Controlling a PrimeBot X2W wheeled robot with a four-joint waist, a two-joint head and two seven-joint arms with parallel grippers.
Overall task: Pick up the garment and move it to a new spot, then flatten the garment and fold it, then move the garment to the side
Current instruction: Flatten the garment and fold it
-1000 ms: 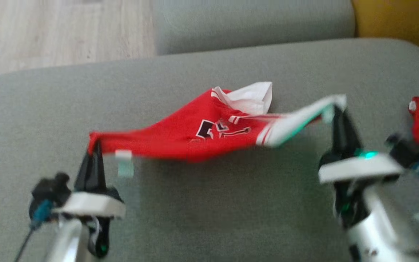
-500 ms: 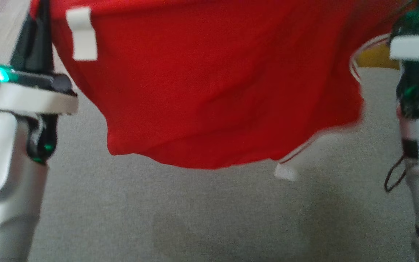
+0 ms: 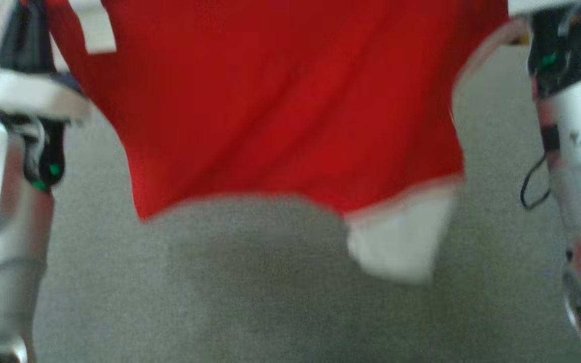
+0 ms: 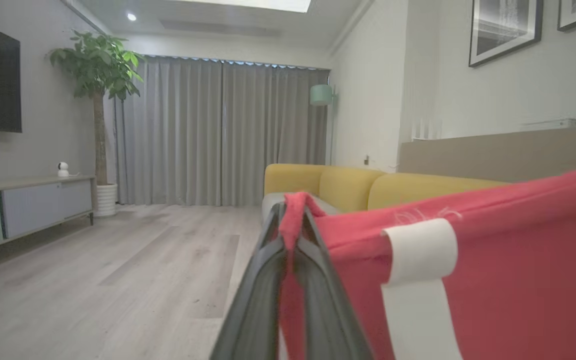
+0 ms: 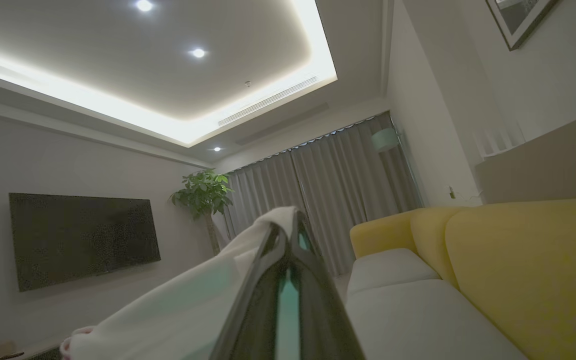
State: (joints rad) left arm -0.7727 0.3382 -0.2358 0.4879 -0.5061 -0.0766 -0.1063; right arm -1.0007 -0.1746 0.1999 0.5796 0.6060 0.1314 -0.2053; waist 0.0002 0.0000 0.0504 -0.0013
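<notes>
A red garment point(image 3: 280, 111) with white trim hangs spread in the air above the grey cushion, held up between my two arms. Its lower hem arches up in the middle, and a white panel point(image 3: 401, 247) dangles at the lower right. A white label point(image 3: 96, 30) sits near the upper left corner. My left gripper point(image 4: 292, 205) is shut on a bunched red corner of the garment point(image 4: 493, 260). My right gripper point(image 5: 288, 220) is shut on a white edge of the garment point(image 5: 178, 310), which drapes away to the left. In the head view both pairs of fingertips run off the top edge.
The grey seat cushion point(image 3: 270, 312) stretches wide beneath the hanging cloth. Yellow sofa backs point(image 5: 518, 260) stand to the right of it. Beyond lie a wooden floor point(image 4: 118, 280), a low cabinet point(image 4: 28, 205), a potted plant point(image 4: 98, 80) and a wall television point(image 5: 83, 240).
The garment went from stretched low over the cushion to hanging high. In the last half second both arms rose further and the white panel dropped open at the lower right.
</notes>
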